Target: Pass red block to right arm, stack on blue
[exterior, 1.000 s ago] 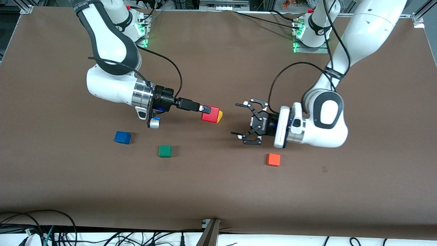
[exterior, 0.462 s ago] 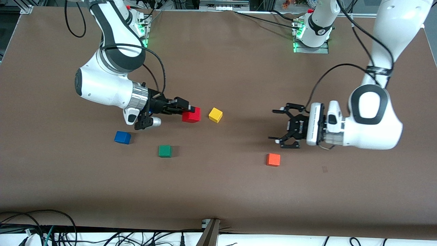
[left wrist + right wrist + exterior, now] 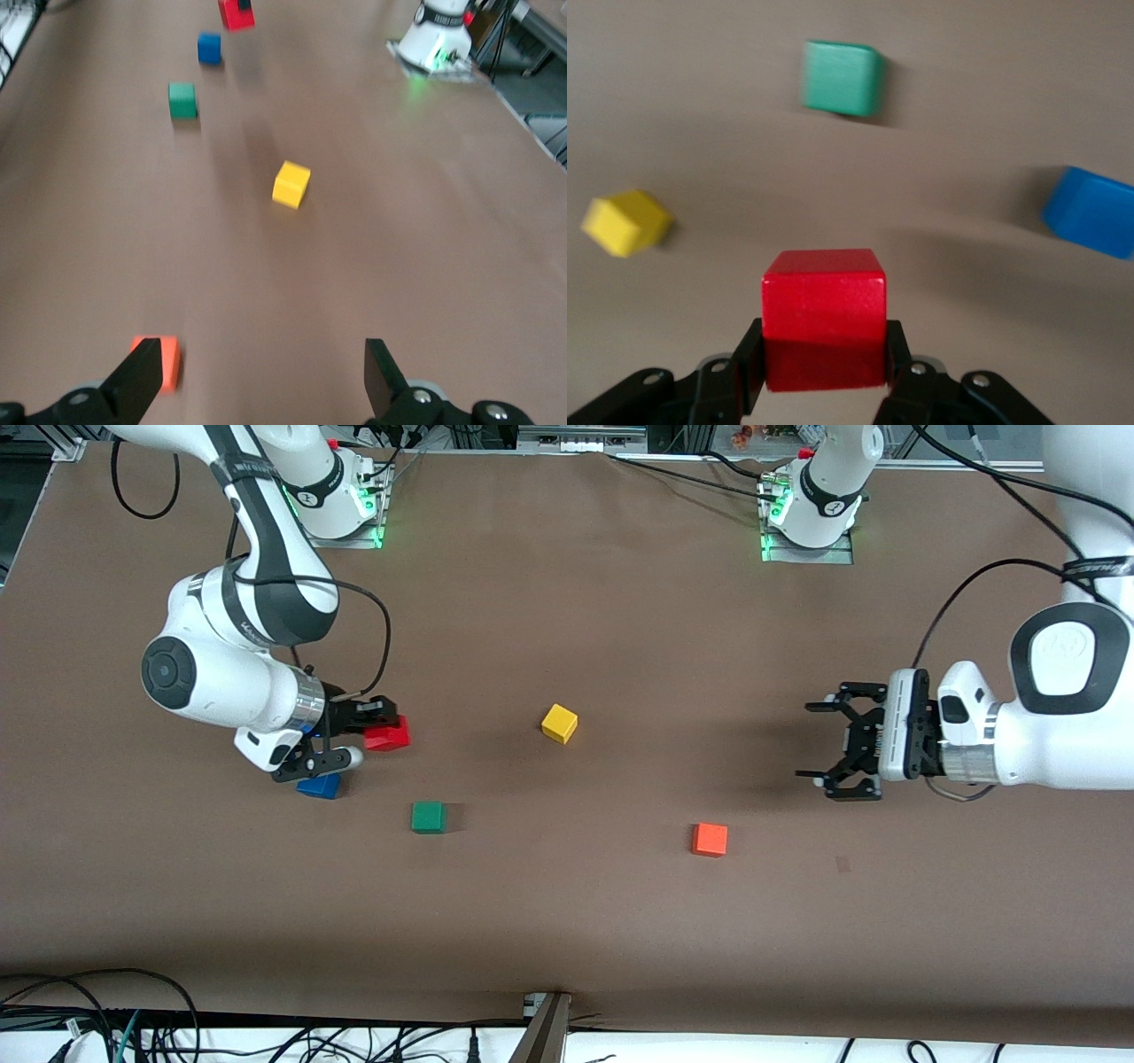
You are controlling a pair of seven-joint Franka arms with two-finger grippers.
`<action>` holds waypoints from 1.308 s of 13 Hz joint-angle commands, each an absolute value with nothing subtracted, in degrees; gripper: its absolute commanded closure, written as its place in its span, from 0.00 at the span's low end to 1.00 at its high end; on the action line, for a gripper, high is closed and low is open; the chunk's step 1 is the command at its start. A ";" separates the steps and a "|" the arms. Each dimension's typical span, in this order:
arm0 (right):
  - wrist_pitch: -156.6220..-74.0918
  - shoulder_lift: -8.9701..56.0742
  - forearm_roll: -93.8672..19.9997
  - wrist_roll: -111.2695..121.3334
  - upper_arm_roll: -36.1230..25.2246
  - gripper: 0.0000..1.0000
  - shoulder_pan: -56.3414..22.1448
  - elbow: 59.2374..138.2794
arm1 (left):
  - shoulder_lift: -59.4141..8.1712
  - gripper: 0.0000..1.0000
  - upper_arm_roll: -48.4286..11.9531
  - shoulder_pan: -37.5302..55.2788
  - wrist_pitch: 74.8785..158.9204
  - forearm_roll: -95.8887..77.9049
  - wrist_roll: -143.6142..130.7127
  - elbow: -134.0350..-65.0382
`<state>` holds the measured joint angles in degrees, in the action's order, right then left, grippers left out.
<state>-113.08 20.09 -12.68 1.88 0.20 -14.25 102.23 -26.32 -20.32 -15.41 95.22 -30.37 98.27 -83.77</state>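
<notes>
Red block [image 3: 389, 732], one only, sits clamped between the fingers of the right pincer [image 3: 376, 722], carried in the air above the bench [image 3: 567, 921] toward the right arm's end. In the right wrist view the red block [image 3: 824, 328] is pinched on two opposite sides by the black fingers [image 3: 749, 367]. One blue block [image 3: 319, 786] lies on the bench just under the right wrist, partly hidden by it and apart from the red one. One green block [image 3: 428, 817] lies beside the blue, nearer mid-bench. One yellow block [image 3: 559, 723] sits near the middle of the bench, and one orange block [image 3: 710, 839] lies nearer the front camera, toward the left arm's end. That makes five cubes, one of each colour. The left pincer [image 3: 828, 741] hangs spread wide and holding nothing, over bare bench toward the left arm's end, well apart from every cube.
</notes>
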 commanded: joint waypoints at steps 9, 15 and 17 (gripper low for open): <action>-123.57 27.33 2.46 -10.11 -5.45 0.92 -12.23 102.83 | 0.43 0.00 -3.88 -0.53 90.53 -8.17 52.57 -93.86; -124.37 28.30 2.20 -10.20 -5.27 0.88 -12.04 102.83 | 2.37 0.00 5.19 7.38 87.30 2.00 28.50 -93.78; -124.54 28.39 2.11 -10.11 -5.27 0.87 -12.04 103.01 | 2.81 0.00 5.10 7.73 86.57 5.00 26.90 -93.60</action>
<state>-123.98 28.59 2.15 -9.22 -5.73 -12.29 102.57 0.91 4.37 6.24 87.35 1.81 29.50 -92.53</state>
